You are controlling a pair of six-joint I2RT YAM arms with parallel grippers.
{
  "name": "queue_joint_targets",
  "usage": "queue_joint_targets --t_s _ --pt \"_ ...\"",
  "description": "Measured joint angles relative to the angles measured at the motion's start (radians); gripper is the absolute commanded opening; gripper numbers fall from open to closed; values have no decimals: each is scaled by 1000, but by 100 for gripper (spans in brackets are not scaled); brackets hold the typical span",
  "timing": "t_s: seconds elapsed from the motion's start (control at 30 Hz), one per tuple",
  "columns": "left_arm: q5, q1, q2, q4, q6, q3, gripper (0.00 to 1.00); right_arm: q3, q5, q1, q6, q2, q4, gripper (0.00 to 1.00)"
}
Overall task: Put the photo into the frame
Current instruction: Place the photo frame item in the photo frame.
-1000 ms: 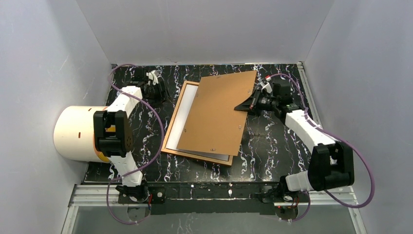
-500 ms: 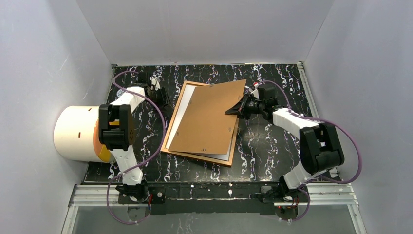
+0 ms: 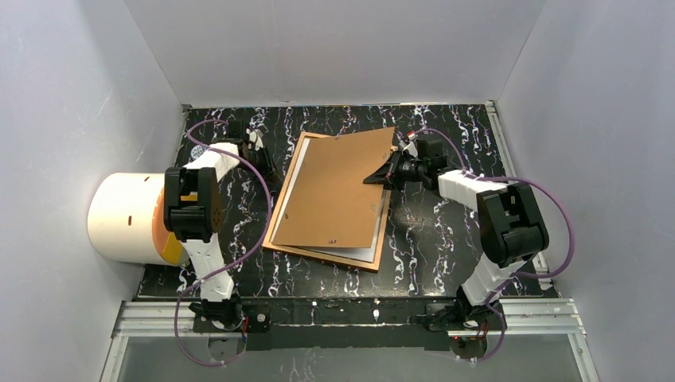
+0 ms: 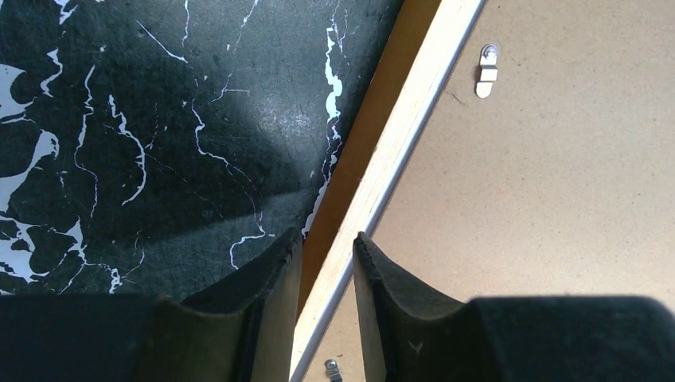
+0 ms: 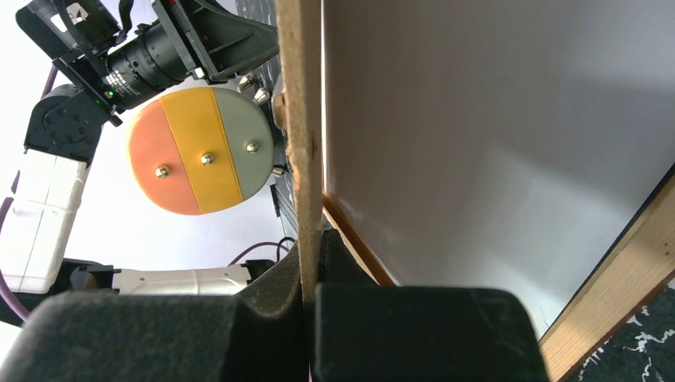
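Observation:
The orange-brown frame (image 3: 318,253) lies flat mid-table. The photo (image 3: 295,175) rests in it white back up, mostly covered by the brown backing board (image 3: 334,195). My right gripper (image 3: 385,172) is shut on the board's right edge and holds that side tilted above the frame. In the right wrist view the board (image 5: 301,119) runs edge-on between the fingers (image 5: 275,274), with the photo's white back (image 5: 493,143) and a frame rail (image 5: 625,282) beyond. My left gripper (image 4: 326,247) hovers by the frame's left rail (image 4: 374,187), not gripping it.
A large white cylinder (image 3: 127,219) with an orange and yellow end lies at the left table edge. White walls close in three sides. Black marbled tabletop (image 3: 446,231) shows right of the frame. Small metal clips (image 4: 483,70) sit on the board.
The right gripper carried the backing board left and lower, so it now covers more of the frame. The left gripper's jaws narrowed near the frame's left rail.

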Motion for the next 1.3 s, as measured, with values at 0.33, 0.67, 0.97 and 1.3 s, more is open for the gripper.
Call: queue_joint_targets --t_s 0.33,0.67,0.97,1.3 --pt "7 0 24 2 -1 -12 28 13 -30 -1 -6 68 53 1" --pt "16 0 27 3 -3 -13 28 19 -31 0 -24 89 51 24" --pt "27 0 27 3 -4 -13 30 68 43 21 -79 95 -103 53" --pt "31 0 27 1 -11 -13 33 160 134 35 -145 116 -306 81"
